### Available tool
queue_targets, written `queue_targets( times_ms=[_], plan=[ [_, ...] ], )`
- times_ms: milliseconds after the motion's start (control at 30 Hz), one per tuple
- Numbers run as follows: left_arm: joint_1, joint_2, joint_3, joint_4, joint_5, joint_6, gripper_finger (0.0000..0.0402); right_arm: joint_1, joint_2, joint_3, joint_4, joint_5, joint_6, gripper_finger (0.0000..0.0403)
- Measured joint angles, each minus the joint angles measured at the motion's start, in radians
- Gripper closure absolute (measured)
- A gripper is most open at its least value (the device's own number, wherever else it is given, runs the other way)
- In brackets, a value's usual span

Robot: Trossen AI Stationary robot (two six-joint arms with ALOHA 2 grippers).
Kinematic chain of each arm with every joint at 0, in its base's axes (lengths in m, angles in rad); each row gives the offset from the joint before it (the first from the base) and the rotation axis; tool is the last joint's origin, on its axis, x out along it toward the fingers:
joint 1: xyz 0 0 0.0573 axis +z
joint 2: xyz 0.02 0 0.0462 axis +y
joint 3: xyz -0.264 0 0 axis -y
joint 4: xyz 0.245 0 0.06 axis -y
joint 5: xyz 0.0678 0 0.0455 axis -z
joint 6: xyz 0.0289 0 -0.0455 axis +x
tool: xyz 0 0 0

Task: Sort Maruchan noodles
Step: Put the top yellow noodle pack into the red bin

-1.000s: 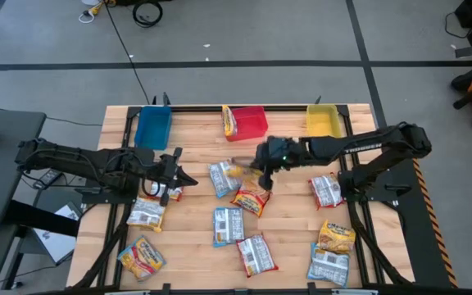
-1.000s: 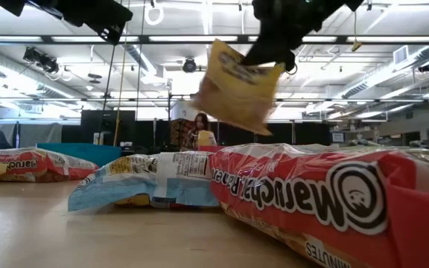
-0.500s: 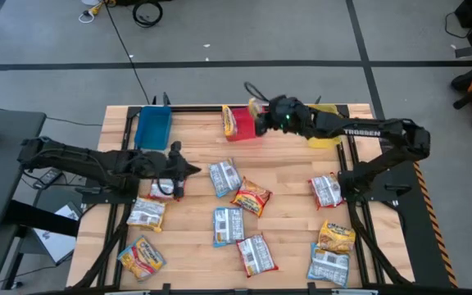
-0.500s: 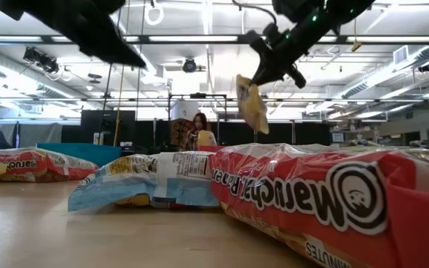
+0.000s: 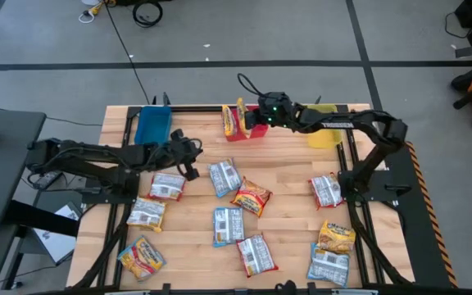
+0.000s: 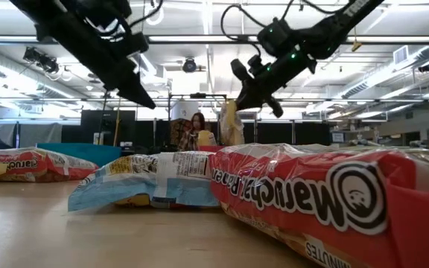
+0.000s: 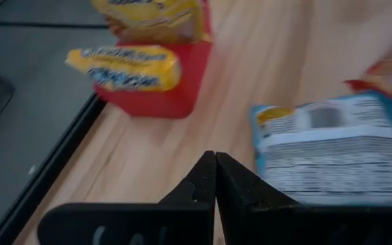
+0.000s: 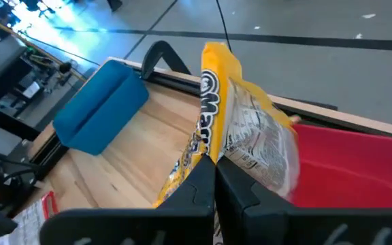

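Observation:
My right gripper (image 5: 251,119) is shut on a yellow Maruchan noodles packet (image 8: 218,129), held upright over the left end of the red bin (image 5: 256,123). In the low view that packet (image 6: 232,123) hangs below the right gripper (image 6: 238,100). Another yellow packet (image 7: 129,68) lies across the red bin's rim (image 7: 162,99). My left gripper (image 5: 192,161) is shut on nothing, raised above the table beside a blue packet (image 5: 223,178). Several more packets lie on the boards, among them a red-and-white one (image 5: 168,186) and an orange one (image 5: 251,197).
A blue bin (image 5: 152,127) stands at the back left and a yellow bin (image 5: 324,121) at the back right. Packets crowd the front right corner (image 5: 328,266) and front left (image 5: 141,256). A person stands in the room far behind the table (image 6: 199,128).
My right arm has carried the yellow packet from the table's middle back to the red bin. My left gripper has come down and moved back-right, away from the red-and-white packet.

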Motion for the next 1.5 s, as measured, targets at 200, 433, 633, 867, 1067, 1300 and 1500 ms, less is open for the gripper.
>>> queue_targets(
  times_ms=[200, 433, 633, 867, 1067, 1300, 1500],
  plan=[
    [0.064, 0.027, 0.0, 0.019, 0.058, -0.014, 0.0392, -0.013, 0.067, 0.0, 0.167, -0.015, -0.002, 0.0398],
    [0.076, 0.036, 0.0, 0.079, 0.124, -0.016, 0.0392, -0.052, 0.088, 0.001, 0.204, -0.036, -0.004, 0.0398],
    [0.076, 0.036, 0.0, 0.077, 0.124, -0.016, 0.0392, -0.036, 0.088, 0.001, 0.177, -0.111, -0.019, 0.0398],
    [0.076, 0.036, 0.0, 0.085, 0.124, -0.014, 0.0392, -0.019, 0.067, 0.001, 0.182, -0.122, -0.019, 0.0398],
    [0.076, 0.035, 0.0, 0.084, 0.123, 0.017, 0.0392, -0.023, 0.069, 0.0, 0.106, -0.08, -0.02, 0.0398],
    [0.126, 0.035, 0.0, 0.12, 0.128, 0.069, 0.0392, -0.022, 0.07, 0.0, 0.091, -0.051, -0.019, 0.0398],
    [0.234, 0.036, 0.0, 0.149, 0.247, 0.068, 0.039, -0.022, 0.07, 0.0, 0.075, -0.053, -0.001, 0.0398]
  ],
)
